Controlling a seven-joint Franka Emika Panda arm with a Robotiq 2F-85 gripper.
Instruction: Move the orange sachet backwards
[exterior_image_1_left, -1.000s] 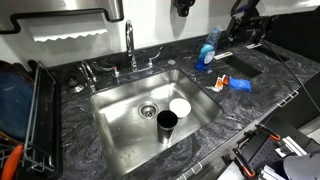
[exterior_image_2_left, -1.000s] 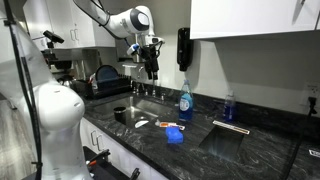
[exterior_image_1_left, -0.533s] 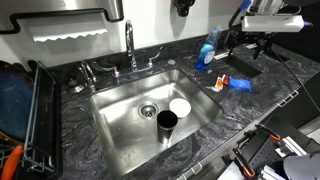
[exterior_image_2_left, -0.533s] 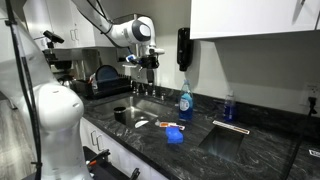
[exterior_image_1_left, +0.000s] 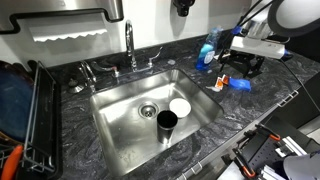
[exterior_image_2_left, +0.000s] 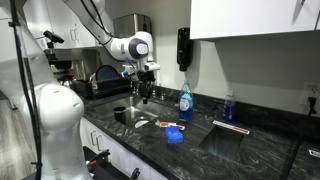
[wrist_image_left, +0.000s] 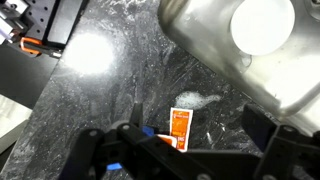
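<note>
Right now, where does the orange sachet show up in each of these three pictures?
In an exterior view: the sachet lies right of centre, on the dark counter to the right of the sink.
In an exterior view: the sachet lies low at centre, on the counter just right of the sink.
Wrist view: the sachet lies near the middle, below the sink.
Shared landmark: the steel sink.
</note>
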